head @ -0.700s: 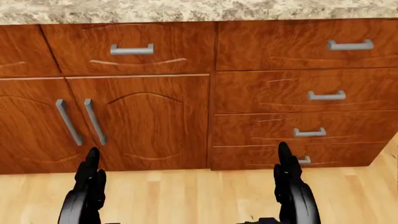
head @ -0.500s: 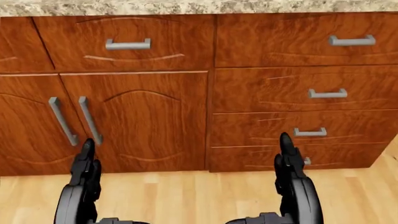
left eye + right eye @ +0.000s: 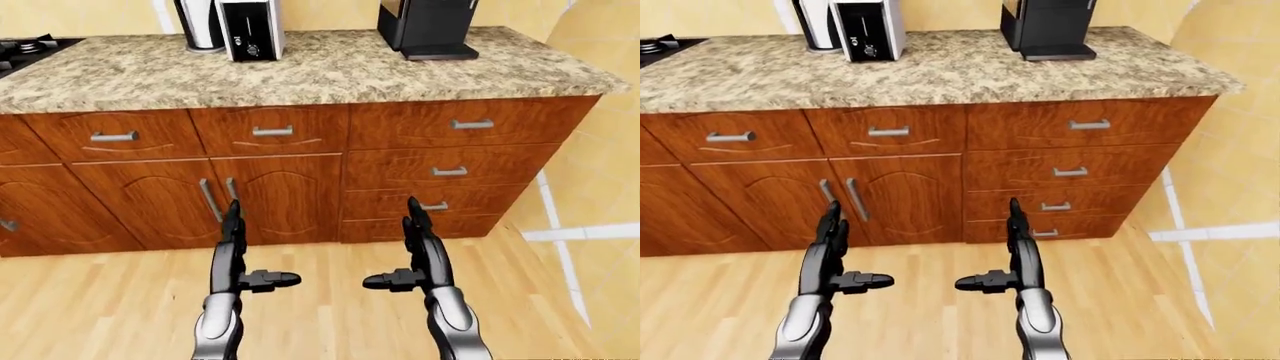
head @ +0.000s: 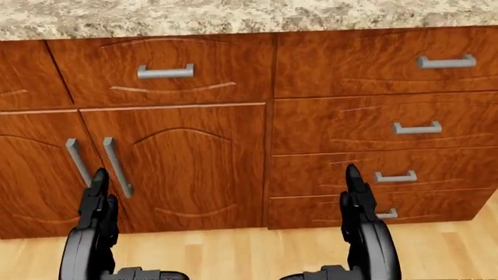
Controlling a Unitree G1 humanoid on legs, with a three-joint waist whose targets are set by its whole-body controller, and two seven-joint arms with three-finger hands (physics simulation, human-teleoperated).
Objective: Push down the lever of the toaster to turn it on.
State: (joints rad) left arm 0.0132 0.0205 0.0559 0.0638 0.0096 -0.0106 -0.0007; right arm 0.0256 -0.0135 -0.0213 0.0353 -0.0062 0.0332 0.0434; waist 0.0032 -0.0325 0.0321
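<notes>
Granite counter (image 3: 330, 71) across the top of the eye views, over wooden cabinets (image 3: 290, 187) and plank floor (image 3: 320, 300). Black machine (image 3: 428, 26) up at top right. Toaster (image 3: 250, 28) white and black, far up at top left, beside a jug (image 3: 200, 24), well apart from both hands; lever too small to make out. Left hand (image 3: 235, 255) and right hand (image 3: 420, 251) low over the floor, fingers straight, thumbs out sideways, gripping nothing: likely an idle carry posture for the approach. Reach not yet begun.
</notes>
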